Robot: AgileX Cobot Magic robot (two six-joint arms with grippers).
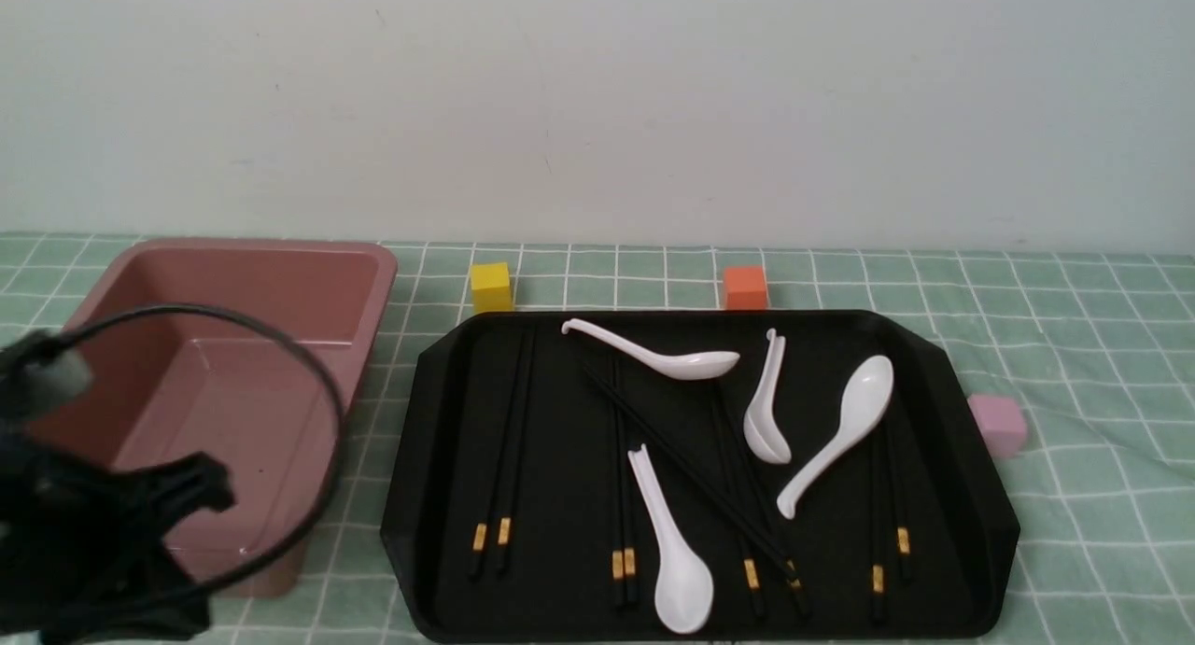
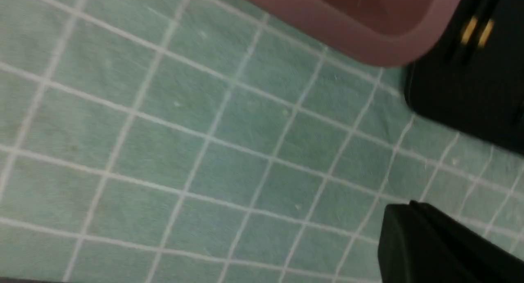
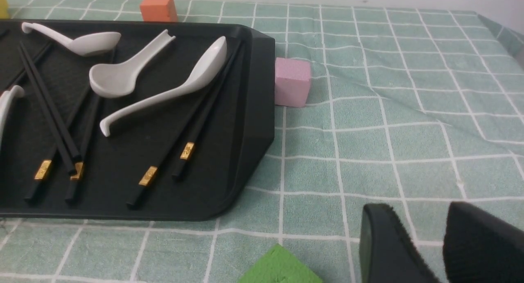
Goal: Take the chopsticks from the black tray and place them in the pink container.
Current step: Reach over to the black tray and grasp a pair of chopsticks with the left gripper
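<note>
The left tool (image 2: pixel 413 205) is closed, mostly cropped; the right wrist view alone shows a green object (image 3: pixel 280 267), cut off.

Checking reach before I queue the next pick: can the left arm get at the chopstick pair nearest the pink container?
Probably yes. That chopstick pair lies flat along the near-container side of the black tray, with no spoon across it.
</note>
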